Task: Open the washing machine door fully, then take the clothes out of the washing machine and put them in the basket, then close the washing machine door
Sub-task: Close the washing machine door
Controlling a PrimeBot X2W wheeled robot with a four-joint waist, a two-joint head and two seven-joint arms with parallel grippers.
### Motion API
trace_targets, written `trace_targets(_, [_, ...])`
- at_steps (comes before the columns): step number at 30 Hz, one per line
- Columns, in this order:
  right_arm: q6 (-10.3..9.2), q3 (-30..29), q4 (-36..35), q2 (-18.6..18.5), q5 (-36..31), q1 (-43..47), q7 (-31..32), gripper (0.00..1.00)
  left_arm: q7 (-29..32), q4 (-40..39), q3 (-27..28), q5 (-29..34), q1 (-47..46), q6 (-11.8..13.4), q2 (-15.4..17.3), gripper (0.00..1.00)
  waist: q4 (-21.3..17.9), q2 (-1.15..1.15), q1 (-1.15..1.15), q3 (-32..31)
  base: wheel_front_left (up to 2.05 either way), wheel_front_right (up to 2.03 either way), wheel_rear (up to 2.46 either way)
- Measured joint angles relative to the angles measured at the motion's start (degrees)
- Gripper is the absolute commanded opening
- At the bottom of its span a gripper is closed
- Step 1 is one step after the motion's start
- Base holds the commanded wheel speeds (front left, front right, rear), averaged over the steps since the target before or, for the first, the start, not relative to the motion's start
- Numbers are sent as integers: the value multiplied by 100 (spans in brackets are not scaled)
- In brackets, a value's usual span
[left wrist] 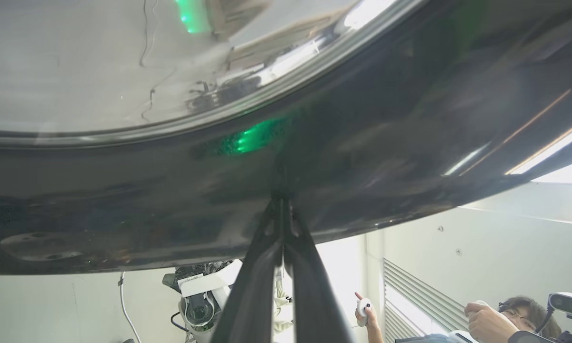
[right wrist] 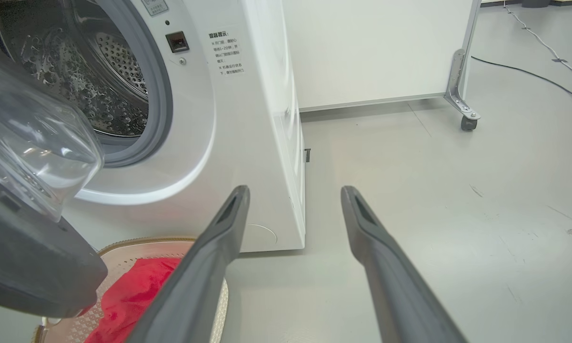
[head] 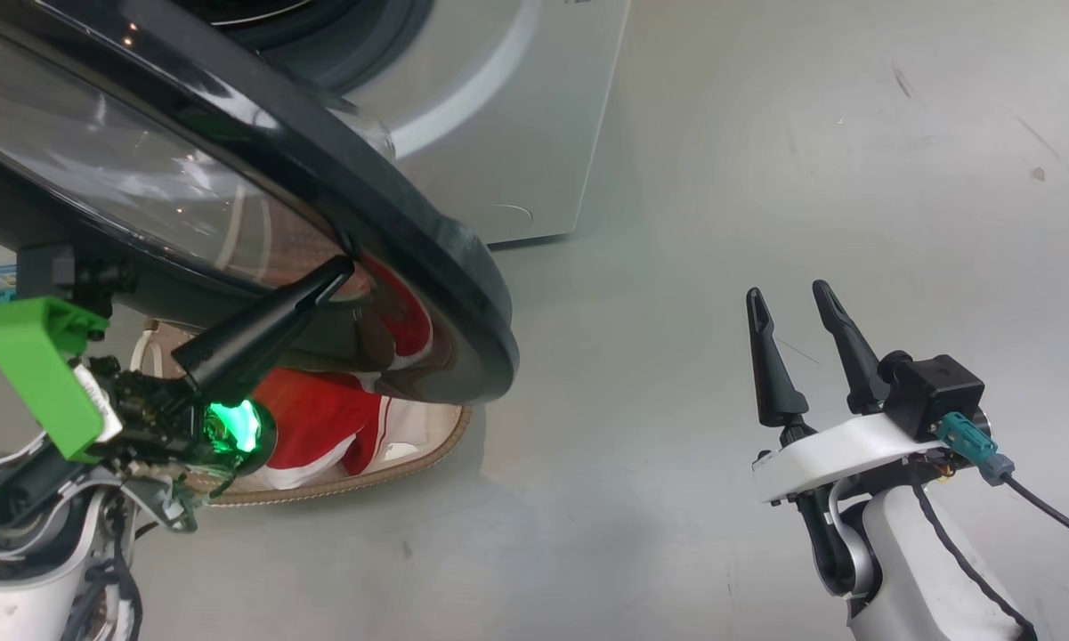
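The washing machine door, black-rimmed with a clear glass bowl, stands swung open over the basket. My left gripper is shut, its tips touching the door's black rim from the outer side. Red and white clothes lie in the cream basket on the floor under the door; red cloth shows in the right wrist view too. The white washing machine has its steel drum showing, with no clothes seen in the visible part. My right gripper hangs open over bare floor, holding nothing.
Grey floor spreads to the right of the machine. A white panel on a castor foot stands behind the machine, with a cable lying on the floor beyond. A person holding controllers sits past the door.
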Motion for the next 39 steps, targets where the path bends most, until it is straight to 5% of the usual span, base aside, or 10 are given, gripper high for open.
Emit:
trace_targets(26, [23,-93,-29,27,63,-209,-8,100,-658,1537,-112,543,-1566,-8,-546,0,-340,0,0,267,0,0,0])
trace_targets(39, [23,-255,-13,38,63,-208,-8,100,-645,1923,-134,569,-1698,-170,-751,0,-215,0,0,189,0,0,0])
